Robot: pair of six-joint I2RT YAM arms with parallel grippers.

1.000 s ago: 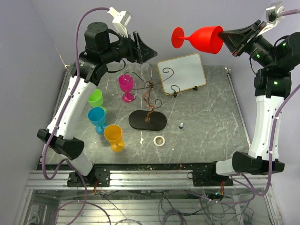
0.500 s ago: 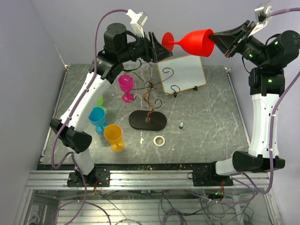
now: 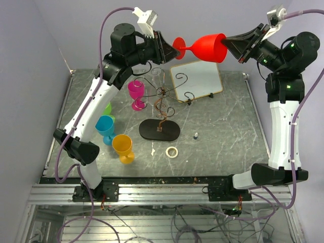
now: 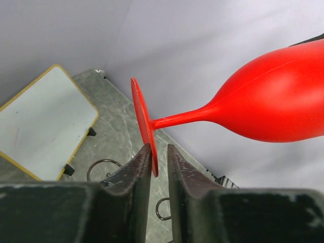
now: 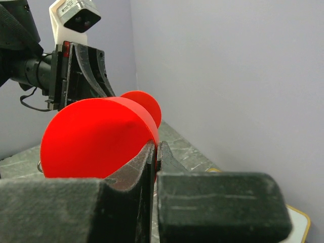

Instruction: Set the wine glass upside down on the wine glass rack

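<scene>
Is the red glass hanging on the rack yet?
Not yet. Done: the red wine glass is up in the air, its rim pinched by the right hand. In hand: the left hand sits around its foot. Left: flip it and hang it on the wine glass rack, which holds nothing.

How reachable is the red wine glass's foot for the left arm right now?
Likely yes: the left gripper has jaws either side of the foot's rim, nothing between; the right gripper holds the red wine glass sideways aloft.

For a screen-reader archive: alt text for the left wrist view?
A glossy red wine glass hangs sideways, its round foot's edge between the left gripper's dark fingers. Below: a tan-framed white board on grey marbled tabletop.
</scene>
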